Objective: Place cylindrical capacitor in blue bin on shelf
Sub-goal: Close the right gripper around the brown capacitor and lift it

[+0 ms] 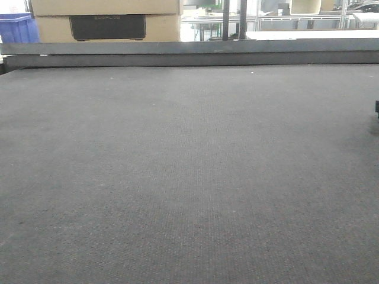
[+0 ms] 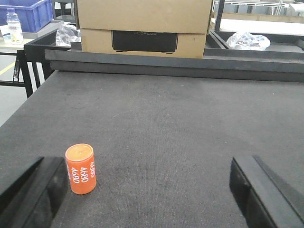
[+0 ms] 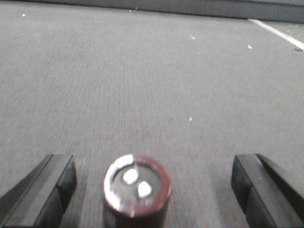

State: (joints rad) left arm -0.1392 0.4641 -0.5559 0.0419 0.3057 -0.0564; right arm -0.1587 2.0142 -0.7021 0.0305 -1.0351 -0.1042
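right wrist view shows the capacitor [image 3: 137,187] standing upright on the desk [image 3: 142,71] between the right jaws, which gape wide and do not touch it. left jaws are wide too, empty, an orange cell [image 2: 81,168] close by one of them. nothing is gripped yet: grasp, carry and drop remain. a blue crate [image 2: 28,14] sits far behind the desk; wire shelving is in view.

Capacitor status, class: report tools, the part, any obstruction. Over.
Left tool open, right tool open. Capacitor upright on mat between right tool's jaws, ungripped. Orange cylinder by left tool; nothing blocking the capacitor.
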